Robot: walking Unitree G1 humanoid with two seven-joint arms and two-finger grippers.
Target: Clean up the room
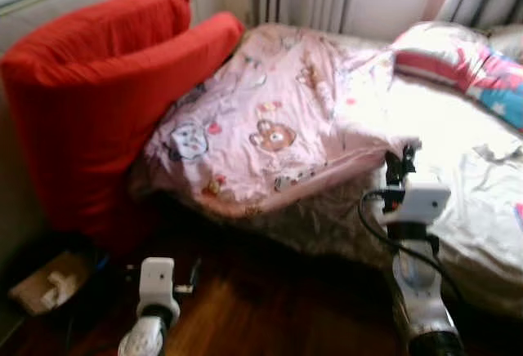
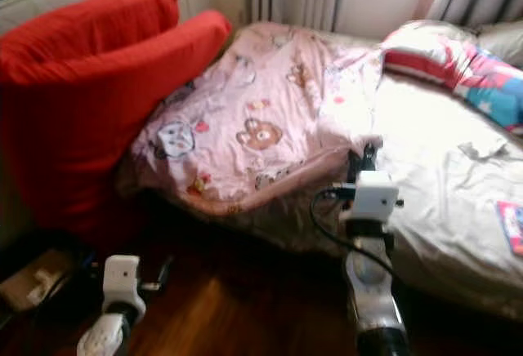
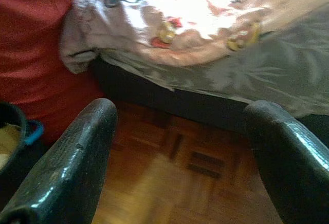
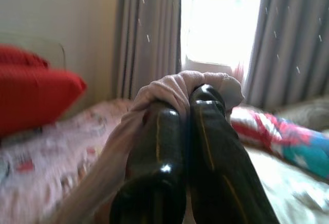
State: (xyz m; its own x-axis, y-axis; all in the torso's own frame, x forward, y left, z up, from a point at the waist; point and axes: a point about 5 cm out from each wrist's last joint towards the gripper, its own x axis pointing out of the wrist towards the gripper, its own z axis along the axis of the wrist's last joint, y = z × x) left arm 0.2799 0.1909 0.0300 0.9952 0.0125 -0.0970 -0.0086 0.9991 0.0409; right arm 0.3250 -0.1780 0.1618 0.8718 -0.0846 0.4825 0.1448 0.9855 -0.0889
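The right gripper (image 4: 187, 100) is clenched on a fold of the pink cartoon-print blanket (image 1: 270, 119), the cloth being bunched over and around the two closed black fingertips (image 4: 205, 98). In the head views that gripper is seen at the near edge of the bed (image 1: 482, 209), where the blanket's corner hangs over the side. The blanket is spread across the left half of the bed, its left side pushed up against a large red cushion (image 1: 90, 86) that is leaned on the wall at the bed's left side. A striped and colourful pillow (image 1: 458, 66) is laid at the far right of the bed, beside grey curtains (image 4: 149, 34) and a bright window (image 4: 221, 18).

The left gripper (image 3: 180, 167) is held low over the wooden floor (image 3: 169, 183), its two fingers (image 3: 67, 167) spread well apart and nothing between them. Past it the dark underside of the bed and the overhanging blanket edge are seen. A dark basket (image 1: 49, 278) holding pale items is set on the floor at the foot of the red cushion
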